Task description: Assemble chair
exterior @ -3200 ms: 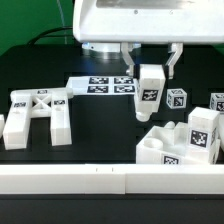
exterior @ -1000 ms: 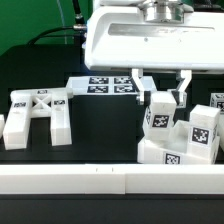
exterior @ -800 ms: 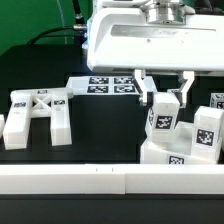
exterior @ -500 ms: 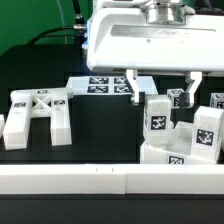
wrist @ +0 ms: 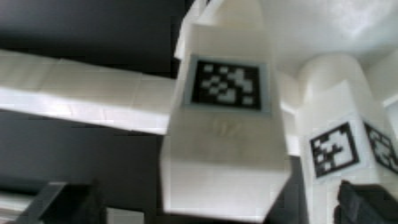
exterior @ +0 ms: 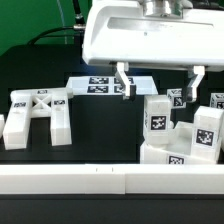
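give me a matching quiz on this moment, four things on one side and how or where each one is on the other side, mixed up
Things:
1 hand
2 H-shaped piece
3 marker board
4 upright leg

States or places:
a thin flat sheet of tags
b standing on the seat block
c open, holding nothing
d lying at the exterior view's far left

Pairs: 1-c, 2-d, 3-a, 4-b

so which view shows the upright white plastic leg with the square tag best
The exterior view: the upright white plastic leg shows almost whole, standing on the chunky white seat block, with the open hand clear of it. The wrist view gives only a cropped close-up of its tagged face.
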`<state>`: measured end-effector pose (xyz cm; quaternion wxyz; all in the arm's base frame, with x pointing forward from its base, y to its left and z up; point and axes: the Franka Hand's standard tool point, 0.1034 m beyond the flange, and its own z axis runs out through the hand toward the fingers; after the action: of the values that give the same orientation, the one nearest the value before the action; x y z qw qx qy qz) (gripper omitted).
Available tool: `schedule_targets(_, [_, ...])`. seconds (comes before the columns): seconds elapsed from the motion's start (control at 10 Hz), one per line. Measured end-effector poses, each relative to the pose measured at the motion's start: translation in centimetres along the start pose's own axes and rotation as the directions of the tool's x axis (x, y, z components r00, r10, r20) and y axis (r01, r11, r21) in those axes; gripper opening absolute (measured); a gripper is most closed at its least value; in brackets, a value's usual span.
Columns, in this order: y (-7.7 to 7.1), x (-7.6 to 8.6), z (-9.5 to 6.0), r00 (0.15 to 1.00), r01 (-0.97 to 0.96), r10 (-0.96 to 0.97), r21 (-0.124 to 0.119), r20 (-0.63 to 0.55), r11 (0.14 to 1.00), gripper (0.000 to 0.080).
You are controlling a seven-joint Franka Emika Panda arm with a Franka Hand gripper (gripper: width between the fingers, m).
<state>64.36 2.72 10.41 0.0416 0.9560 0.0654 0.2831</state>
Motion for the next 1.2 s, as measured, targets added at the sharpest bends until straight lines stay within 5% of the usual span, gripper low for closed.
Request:
schedule_targets(0.2, [0.2, 1.3, -1.5, 1.0, 0.003, -0.003, 0.01, 0.018, 1.0, 0.0649])
schedule_targets(0.5, [0.0, 0.9, -1.3, 0.999, 0.004, -0.005, 0.015, 0.045, 1.0, 0.0649])
schedule_targets(1.0, [-0.9, -0.7, -0.2, 0.924, -0.009, -0.018, 0.068, 0.381, 0.998, 0.0649])
schedule_targets(1.2, [-0.7, -0.5, 0.3, 0.916, -0.008, -0.019, 0.067, 0.4, 0.998, 0.0649])
